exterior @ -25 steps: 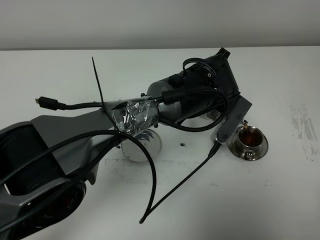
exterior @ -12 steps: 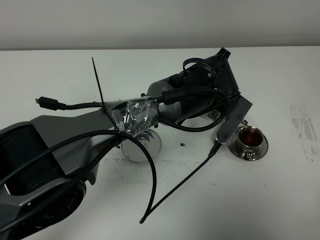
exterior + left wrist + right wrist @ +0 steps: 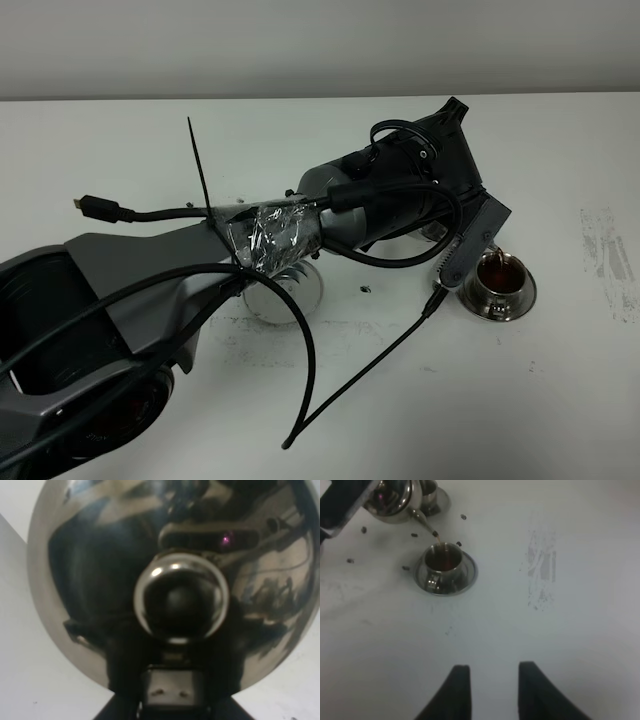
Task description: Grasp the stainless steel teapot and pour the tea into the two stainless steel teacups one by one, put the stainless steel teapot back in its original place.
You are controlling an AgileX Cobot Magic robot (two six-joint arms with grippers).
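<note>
From the high exterior camera, the left arm [image 3: 330,215] reaches across the white table [image 3: 560,390] toward the right, hiding nearly all of the stainless steel teapot. Its left gripper [image 3: 470,240] hangs just beside a steel teacup [image 3: 497,280] on its saucer [image 3: 520,300]; the cup holds reddish-brown tea [image 3: 498,270]. A flat round steel coaster plate [image 3: 285,295] lies on the table under the arm, well left of that cup.

In the left wrist view, the stainless steel teapot [image 3: 100,580] fills the frame, its lid knob [image 3: 180,597] aimed straight at the lens, so the pot's long axis runs along the line of sight. The left gripper is clenched on the teapot; its fingers show at the bottom edge of the view.

In the right wrist view, the teapot [image 3: 395,502] is tilted, its thin spout [image 3: 425,525] pointing down toward the teacup [image 3: 444,562], the tip just above the rim. A second teacup [image 3: 432,495] stands just behind the pot. The right gripper [image 3: 492,690] hovers over bare table, well apart from the cups, holding nothing; its fingers [image 3: 457,690] show a gap, the claw only partly closed.
</note>
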